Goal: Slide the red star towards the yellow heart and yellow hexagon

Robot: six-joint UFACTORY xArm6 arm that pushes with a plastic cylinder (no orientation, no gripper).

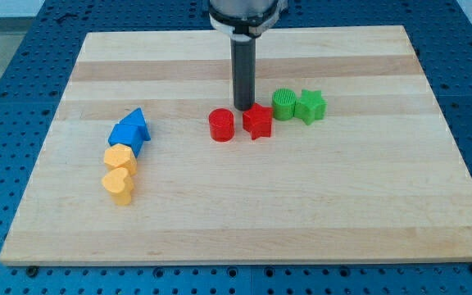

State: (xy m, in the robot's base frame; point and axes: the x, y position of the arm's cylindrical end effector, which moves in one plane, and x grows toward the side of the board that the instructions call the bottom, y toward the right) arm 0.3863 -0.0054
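Closest to me, at the board's (244, 221) 8 o'clock side, sits the yellow heart (118, 185). The yellow hexagon (120, 157) touches it at its 12 o'clock. A blue cube touches the hexagon, a bit farther back, and a blue triangle touches the cube from behind.

Near the middle is the red star (257, 121), well apart from the yellow ones. The red cylinder (221, 124) sits just beside it at 9 o'clock. The green cylinder (283, 104) is at the star's 1 o'clock, and the green star (310, 106) touches that one.

My tip (243, 107) is at the red star's 11 o'clock, just beside or touching it. The rod has no fingers to open or close.
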